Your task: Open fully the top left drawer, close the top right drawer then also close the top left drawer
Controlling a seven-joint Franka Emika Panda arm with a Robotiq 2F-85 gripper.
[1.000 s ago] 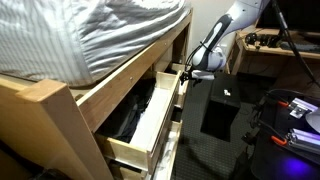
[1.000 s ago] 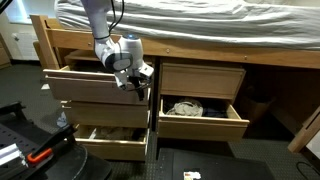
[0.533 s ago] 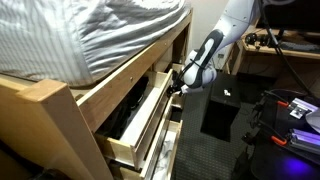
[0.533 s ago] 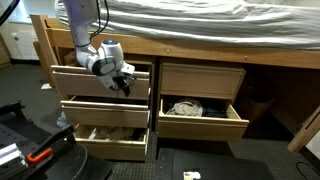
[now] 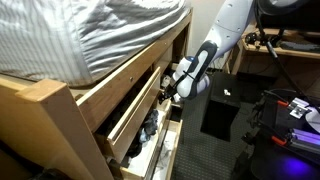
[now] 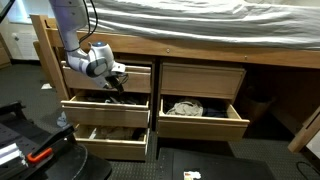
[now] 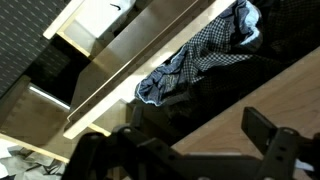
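Pale-wood top left drawer point(image 6: 139, 78) against gripper point(image 6: 116, 85)

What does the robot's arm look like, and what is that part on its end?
The arm is built of smooth, rounded white segments, with a fatter grey-and-white section near the wrist. At its end sits a dark gripper. In the wrist view its jaws show as black, angular links. No markings are legible.

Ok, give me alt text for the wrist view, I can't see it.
The open black pincer hangs over pale wood, seemingly the top left drawer front. Beyond it, a lower pale-wood drawer stands open, holding crumpled dark-and-white checked fabric.
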